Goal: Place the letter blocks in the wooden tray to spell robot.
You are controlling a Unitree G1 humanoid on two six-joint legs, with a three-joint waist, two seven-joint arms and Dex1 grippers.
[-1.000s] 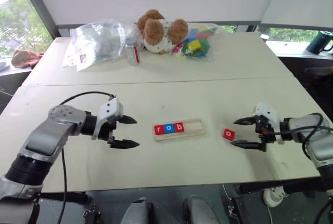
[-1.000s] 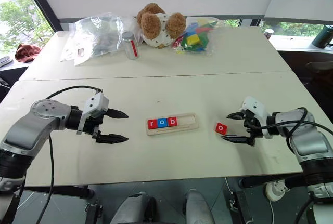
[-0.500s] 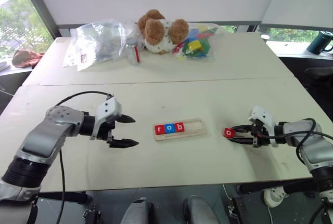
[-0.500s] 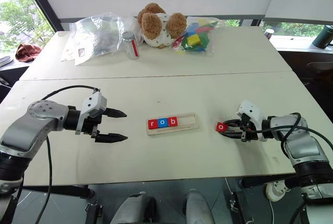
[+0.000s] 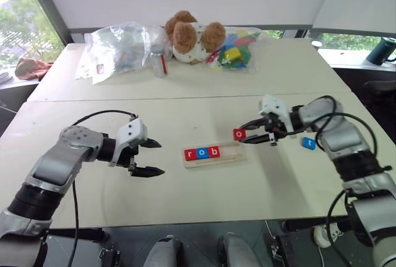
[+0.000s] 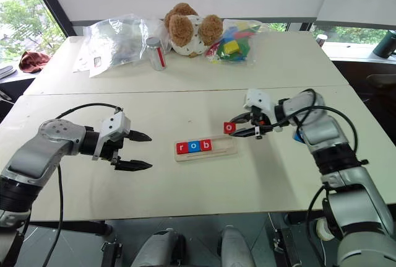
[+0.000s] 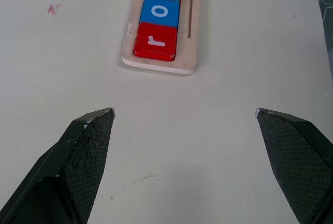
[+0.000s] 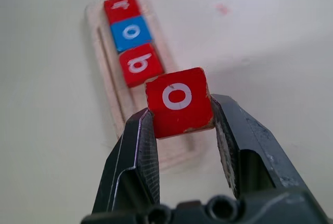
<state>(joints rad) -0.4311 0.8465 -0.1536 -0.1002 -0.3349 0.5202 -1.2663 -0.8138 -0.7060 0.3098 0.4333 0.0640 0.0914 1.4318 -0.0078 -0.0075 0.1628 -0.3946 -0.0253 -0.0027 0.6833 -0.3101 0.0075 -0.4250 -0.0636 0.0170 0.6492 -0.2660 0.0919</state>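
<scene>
Letter blocks: 5 total, 3 red [image 5: 190,153], 2 blue [image 5: 309,143]. Wooden tray [image 5: 232,153]: 1. Teddy bear [image 5: 189,36]: 1. Clear plastic bags: 2, one [image 5: 117,47] crumpled, one [image 5: 238,47] w/ coloured toy blocks. Jar w/ red label [image 5: 159,62]: 1. Dark mug [image 5: 378,50]: 1.

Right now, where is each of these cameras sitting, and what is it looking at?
Left and right eye views: on the head, looking down over both arms at the table and wooden tray.
Left wrist view: on the left arm, looking along the open left gripper at the tray's r end.
Right wrist view: on the right arm, showing the right gripper pinching the red o block.
Shared: every view shows the tray holding r, o, b.
</scene>
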